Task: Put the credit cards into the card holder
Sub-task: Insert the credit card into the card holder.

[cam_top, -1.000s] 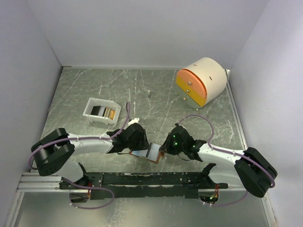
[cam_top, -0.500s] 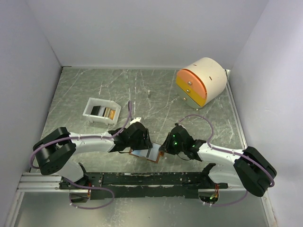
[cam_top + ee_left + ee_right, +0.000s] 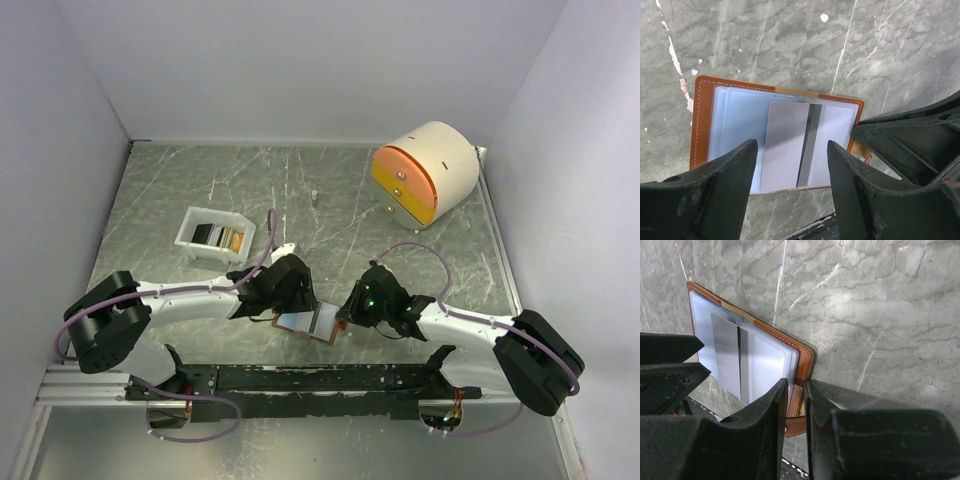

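The desk I work over is a grey-green, marble-look slab, streaked with pale veins and flecked with white chips. The card holder lies open on it, rust-brown cover underneath and pale blue-grey pockets facing up. Beyond the card holder and off to its left sits a small white tray. Almost straight behind the card holder, farther back, a tiny grey peg stands upright. Far beyond the card holder to its right rests the cream-and-orange round drawer unit, well apart from it.
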`<state>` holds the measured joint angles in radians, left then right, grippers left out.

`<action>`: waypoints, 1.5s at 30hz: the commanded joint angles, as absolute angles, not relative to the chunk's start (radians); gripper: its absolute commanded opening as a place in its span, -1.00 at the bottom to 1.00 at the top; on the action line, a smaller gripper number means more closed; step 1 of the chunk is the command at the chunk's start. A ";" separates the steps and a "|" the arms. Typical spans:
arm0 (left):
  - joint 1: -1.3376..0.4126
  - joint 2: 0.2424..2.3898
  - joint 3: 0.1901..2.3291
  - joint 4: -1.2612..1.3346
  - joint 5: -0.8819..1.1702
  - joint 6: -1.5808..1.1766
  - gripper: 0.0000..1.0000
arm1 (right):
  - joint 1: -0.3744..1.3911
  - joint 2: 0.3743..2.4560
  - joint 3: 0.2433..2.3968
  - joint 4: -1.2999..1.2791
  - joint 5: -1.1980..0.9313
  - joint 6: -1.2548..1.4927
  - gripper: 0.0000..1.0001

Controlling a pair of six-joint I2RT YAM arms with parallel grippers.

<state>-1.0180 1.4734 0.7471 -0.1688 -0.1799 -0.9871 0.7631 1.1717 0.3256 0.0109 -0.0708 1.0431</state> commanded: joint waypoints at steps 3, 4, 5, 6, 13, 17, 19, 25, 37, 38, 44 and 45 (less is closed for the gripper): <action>-1.022 1.455 0.743 -0.145 -0.169 -0.986 0.33 | 0.767 1.180 0.316 -0.011 -0.051 1.040 -0.59; -1.022 1.458 0.743 -0.147 -0.169 -0.986 0.33 | 0.768 1.180 0.316 -0.011 -0.052 1.041 -0.59; -1.022 1.460 0.744 -0.148 -0.167 -0.984 0.35 | 0.767 1.178 0.316 -0.010 -0.052 1.040 -0.60; -1.022 1.464 0.744 -0.148 -0.166 -0.984 0.35 | 0.767 1.177 0.316 -0.011 -0.051 1.041 -0.60; -1.023 1.497 0.739 -0.122 -0.144 -0.989 0.36 | 0.767 1.177 0.316 -0.009 -0.052 1.040 -0.60; -1.023 1.510 0.741 -0.121 -0.138 -0.992 0.36 | 0.768 1.176 0.316 -0.011 -0.052 1.040 -0.60; -1.024 1.511 0.739 -0.117 -0.137 -0.991 0.36 | 0.767 1.175 0.314 -0.009 -0.051 1.040 -0.60; -1.028 1.516 0.727 -0.085 -0.109 -1.005 0.34 | 0.767 1.182 0.314 -0.002 -0.053 1.041 -0.60; -1.064 1.539 0.760 -0.051 -0.102 -1.000 0.28 | 0.767 1.184 0.314 0.001 -0.053 1.038 -0.60; -1.065 1.543 0.758 -0.040 -0.095 -0.996 0.28 | 0.768 1.184 0.315 0.001 -0.052 1.037 -0.60; -1.067 1.558 0.755 0.015 -0.068 -0.986 0.29 | 0.768 1.195 0.316 0.013 -0.052 1.031 -0.60; -1.067 1.561 0.755 0.026 -0.064 -0.985 0.29 | 0.767 1.197 0.316 0.024 -0.056 1.028 -0.60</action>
